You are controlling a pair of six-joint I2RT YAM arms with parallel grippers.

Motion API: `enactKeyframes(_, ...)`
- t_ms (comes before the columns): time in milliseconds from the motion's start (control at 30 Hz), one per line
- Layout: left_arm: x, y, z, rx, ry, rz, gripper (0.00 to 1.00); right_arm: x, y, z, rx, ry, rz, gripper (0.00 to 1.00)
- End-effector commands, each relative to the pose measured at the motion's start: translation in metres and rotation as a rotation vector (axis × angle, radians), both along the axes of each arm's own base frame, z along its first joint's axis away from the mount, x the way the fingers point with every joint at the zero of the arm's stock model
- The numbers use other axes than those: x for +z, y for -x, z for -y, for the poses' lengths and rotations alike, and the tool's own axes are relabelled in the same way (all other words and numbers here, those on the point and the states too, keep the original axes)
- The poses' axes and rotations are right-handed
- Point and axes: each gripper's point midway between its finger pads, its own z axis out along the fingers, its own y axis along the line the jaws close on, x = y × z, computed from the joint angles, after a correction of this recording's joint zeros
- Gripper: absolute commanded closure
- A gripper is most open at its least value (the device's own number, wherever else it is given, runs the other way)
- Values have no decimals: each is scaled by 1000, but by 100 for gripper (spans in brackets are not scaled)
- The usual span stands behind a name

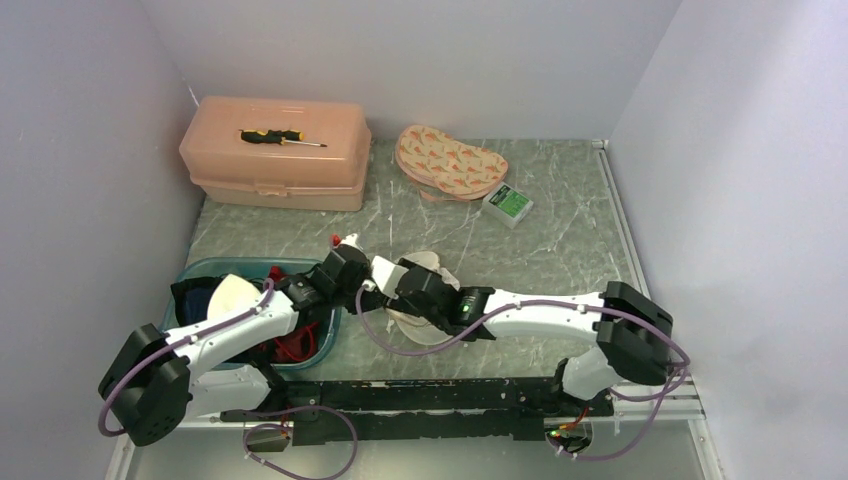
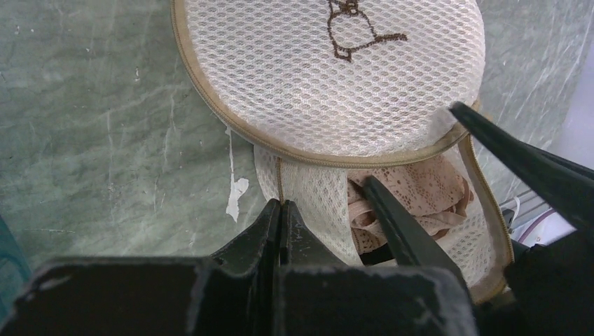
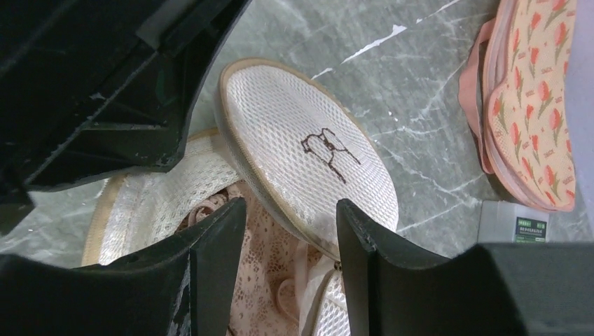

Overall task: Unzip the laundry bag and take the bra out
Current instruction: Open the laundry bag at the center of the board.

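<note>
The laundry bag (image 1: 428,262) is a round white mesh pouch with a tan rim, and it lies unzipped with its lid (image 2: 329,77) (image 3: 308,161) lifted. Inside it shows a beige-pink lace bra (image 2: 420,189) (image 3: 263,259), not a red one. My left gripper (image 2: 280,206) (image 1: 372,290) is shut on the bag's lower mesh wall at a seam. My right gripper (image 3: 291,205) (image 1: 398,272) is open at the mouth of the bag. One of its fingers (image 2: 399,224) is inside against the lace, and the other is outside the lid's rim.
A teal bin (image 1: 200,270) at the left holds cloths, with red fabric (image 1: 293,345) at its near end. At the back stand a peach toolbox (image 1: 275,150) with a screwdriver (image 1: 280,137) on it, a floral pouch (image 1: 450,162) (image 3: 536,105) and a small green-white box (image 1: 508,203).
</note>
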Motion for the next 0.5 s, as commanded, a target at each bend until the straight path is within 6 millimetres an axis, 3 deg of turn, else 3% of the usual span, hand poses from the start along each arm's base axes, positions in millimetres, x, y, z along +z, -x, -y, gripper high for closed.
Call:
enactKeyframes(0,26,-10,9,17,74,62,97,4,-11,-9,-9,13,63,47)
enactKeyframes(133,27,-9,8,19,79,63,97,-6,-15,-8,-27,51,63,52)
enactKeyframes(267,25,-8,8,23,81,60,97,-1,-19,-3,-73,33,83,79)
enactKeyframes(467,25,-9,5,31,69,63,97,18,-14,4,-119,-110,78,96)
